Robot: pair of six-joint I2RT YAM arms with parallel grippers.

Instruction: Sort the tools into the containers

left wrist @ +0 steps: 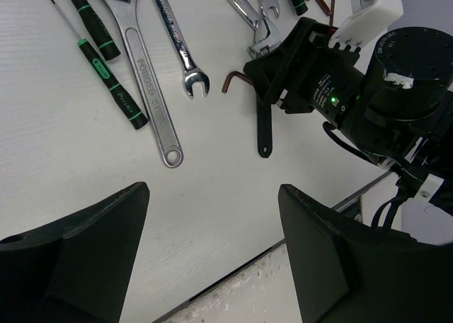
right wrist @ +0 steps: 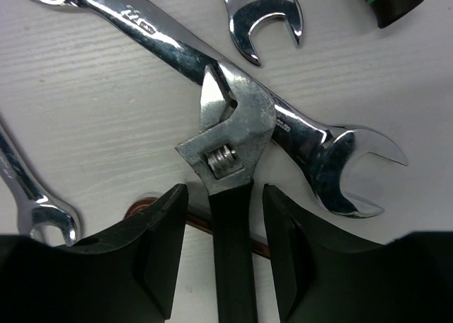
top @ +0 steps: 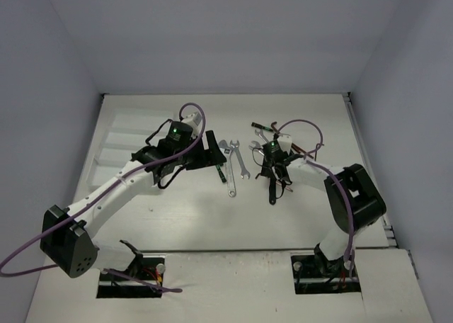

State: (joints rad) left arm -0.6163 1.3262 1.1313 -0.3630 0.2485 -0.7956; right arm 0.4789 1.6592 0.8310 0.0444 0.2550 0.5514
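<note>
Straddling the adjustable wrench [right wrist: 230, 132] loosely, right pincer [right wrist: 224, 195] part open; left pincer [left wrist: 212, 195], at its 10 o'clock, mostly open, empty.

The adjustable wrench [right wrist: 230, 146] has a bright silver head and a plain black handle; the other wrenches [right wrist: 141, 32] are mirror silver, and the table [right wrist: 85, 117] is white with a faint grain. The screwdrivers [left wrist: 113, 86] are black banded with green and carry pale lettering, and the hex key [left wrist: 231, 74] is dark red-brown. The arms [top: 117, 185] are white and black, with purple cables [top: 21, 270].
</note>
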